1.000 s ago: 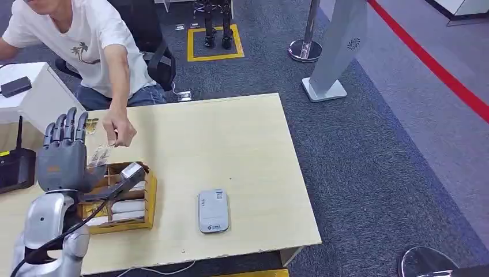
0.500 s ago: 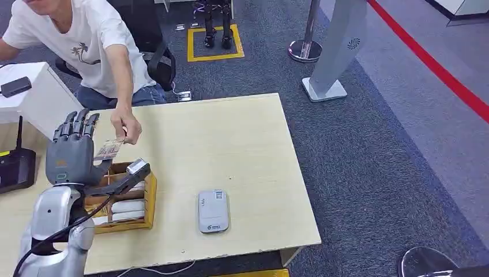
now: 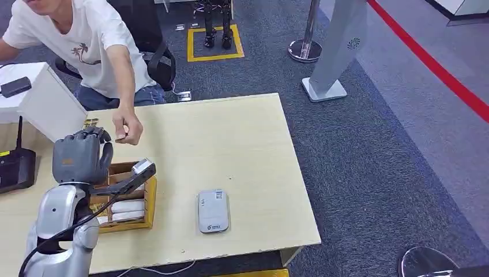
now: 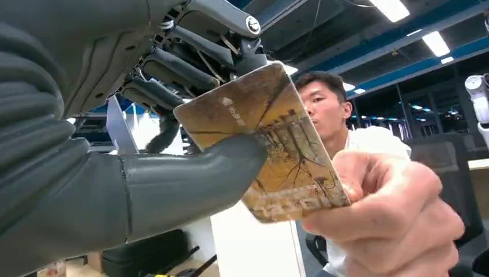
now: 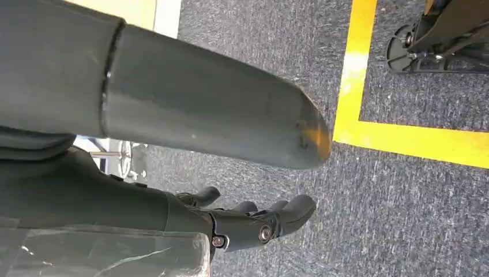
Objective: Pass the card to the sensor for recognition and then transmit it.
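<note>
Head view: robot's left hand (image 3: 81, 157) is raised over the far-left part of a pale wood table (image 3: 242, 138), fingers curled closed. Left wrist view shows its thumb and fingers pinching a brown-gold card (image 4: 262, 144); a person's hand (image 4: 386, 222) grips the card's other end, so both hold it at once. In the head view the card itself is hidden behind the curled fingers, w/ the person's hand (image 3: 128, 128) just right of the robot's.

Room to move: the table's right half is bare to its right and near edges but for a grey sensor pad (image 3: 213, 210) that lies flat toward the near edge, well apart from the hand. A wooden box (image 3: 128, 202) w/ white items sits near-left, just below the hand and partly covered by the arm.

Writing: card print is too blurred to read; sensor's label too small.

Right hand (image 5: 254, 222) hangs over grey carpet beside a yellow floor line (image 5: 403, 141), fingers loosely curled, holding nothing.
</note>
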Available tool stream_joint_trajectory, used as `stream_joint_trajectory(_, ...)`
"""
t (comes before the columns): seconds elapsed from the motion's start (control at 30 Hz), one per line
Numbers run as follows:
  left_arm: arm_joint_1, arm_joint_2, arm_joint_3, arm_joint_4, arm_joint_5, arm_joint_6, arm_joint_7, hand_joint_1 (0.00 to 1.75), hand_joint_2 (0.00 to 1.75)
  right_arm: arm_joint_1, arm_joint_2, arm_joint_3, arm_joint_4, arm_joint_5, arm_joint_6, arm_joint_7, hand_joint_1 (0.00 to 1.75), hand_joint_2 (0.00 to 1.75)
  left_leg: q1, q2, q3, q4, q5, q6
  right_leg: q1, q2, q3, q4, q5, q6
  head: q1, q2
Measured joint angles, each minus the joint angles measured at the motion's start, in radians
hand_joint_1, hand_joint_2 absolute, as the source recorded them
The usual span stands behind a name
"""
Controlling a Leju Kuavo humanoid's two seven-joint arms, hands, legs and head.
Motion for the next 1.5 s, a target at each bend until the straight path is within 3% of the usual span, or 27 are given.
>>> stream_joint_trajectory(0.5,0.007,-0.024,0.000,0.000,0.000,0.012,-0.034,1.75,1.75,0.000,0.001,0.000,0.000,-0.010,0.000,0.002,0.00,0.00,0.000,0.000,0.000,0.000,0.000,0.000,0.000,0.000,0.000,0.000,0.000,0.000,0.000,0.000)
stream_joint_trajectory(0.73,0.011,-0.071,-0.020,0.006,0.012,0.056,-0.058,1.75,1.75,-0.001,0.002,0.000,0.000,0.008,0.000,0.002,0.00,0.00,0.000,0.000,0.000,0.000,0.000,0.000,0.000,0.000,0.000,0.000,0.000,0.000,0.000,0.000)
stream_joint_trajectory(1.0,0.012,-0.138,-0.110,0.066,0.024,0.108,-0.089,1.75,1.75,-0.002,0.002,0.000,0.000,0.027,0.001,-0.001,0.00,0.00,0.000,0.000,0.000,0.000,0.000,0.000,0.000,0.000,0.000,0.000,0.000,0.000,0.000,0.000)
stream_joint_trajectory(1.2,0.014,-0.151,-0.202,0.131,0.023,0.155,-0.101,1.75,1.75,-0.002,0.002,0.000,0.000,0.045,0.004,-0.001,0.00,0.00,0.000,0.000,0.000,0.000,0.000,0.000,0.000,0.000,0.000,0.000,0.000,0.000,0.000,0.000)
stream_joint_trajectory(1.5,0.022,-0.154,-0.256,0.207,0.064,0.182,-0.138,1.75,1.75,-0.001,0.002,0.000,0.000,0.055,0.004,-0.001,0.00,0.00,0.000,0.000,0.000,0.000,0.000,0.000,0.000,0.000,0.000,0.000,0.000,0.000,0.000,0.000)
